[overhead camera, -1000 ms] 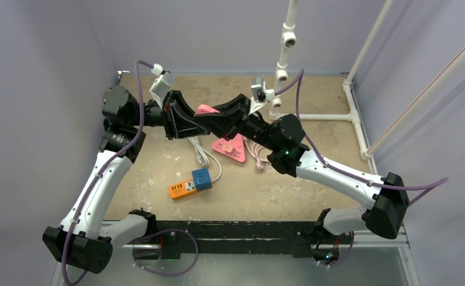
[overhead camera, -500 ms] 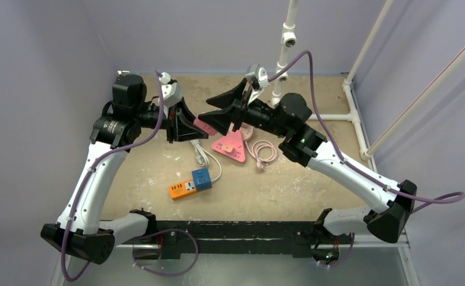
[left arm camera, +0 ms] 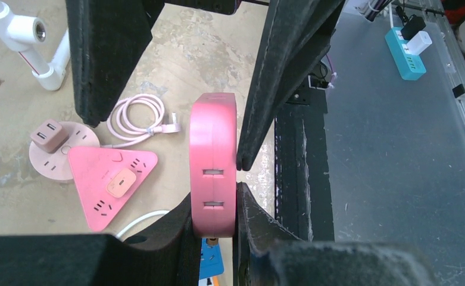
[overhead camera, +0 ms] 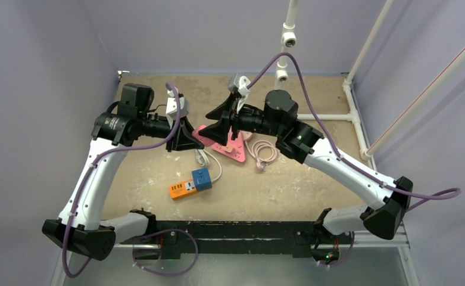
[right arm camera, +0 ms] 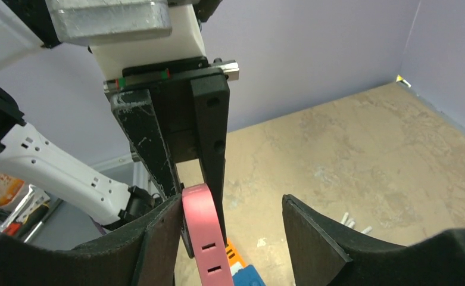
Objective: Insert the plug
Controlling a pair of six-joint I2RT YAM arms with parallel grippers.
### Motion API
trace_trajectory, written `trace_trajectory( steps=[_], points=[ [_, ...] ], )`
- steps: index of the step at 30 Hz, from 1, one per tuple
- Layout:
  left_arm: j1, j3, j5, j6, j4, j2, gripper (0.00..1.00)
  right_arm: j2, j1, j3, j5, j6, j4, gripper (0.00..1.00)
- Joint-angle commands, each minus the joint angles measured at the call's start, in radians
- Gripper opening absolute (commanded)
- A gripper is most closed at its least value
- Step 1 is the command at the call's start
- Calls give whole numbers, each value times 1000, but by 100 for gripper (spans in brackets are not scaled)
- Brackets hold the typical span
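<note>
My left gripper [overhead camera: 188, 136] is shut on a flat pink socket block [left arm camera: 213, 161] and holds it edge-on above the table; the block also shows in the top view [overhead camera: 201, 132]. My right gripper [overhead camera: 221, 124] is open, with its jaws spread around the far end of the same block [right arm camera: 203, 232]. Its left finger [right arm camera: 155, 238] lies against the block and its right finger [right arm camera: 316, 238] stands well clear. A coiled pink cable with its plug [overhead camera: 261, 152] lies on the table to the right. A pink triangular power strip [overhead camera: 233, 146] lies below the grippers.
An orange power strip with a blue adapter [overhead camera: 189, 185] and a white cable [overhead camera: 205, 159] lie near the table's middle. A round pink socket with a plug in it [left arm camera: 54, 146] sits beside the triangle. White pipe frames [overhead camera: 284, 42] stand at the back and right.
Both grippers have dropped lower toward the table with the pink block between them. The right gripper's jaws have opened wide; the left stays shut on the block.
</note>
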Motion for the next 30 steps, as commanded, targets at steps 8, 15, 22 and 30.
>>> trace_trajectory(
  steps=[8, 15, 22, 30],
  points=[
    [0, 56, 75, 70, -40, -6, 0, -1, -3, -8, -101, -87, -80, 58],
    [-11, 55, 98, 62, -18, 2, 0, 2, 5, -28, -123, -70, -69, 6],
    [-11, -29, -79, -126, 282, -103, 96, -66, 0, -42, 31, 72, 56, 0],
    [-11, -173, -380, -57, 675, -313, 99, -76, -3, -67, 239, 321, 254, 0]
  ],
)
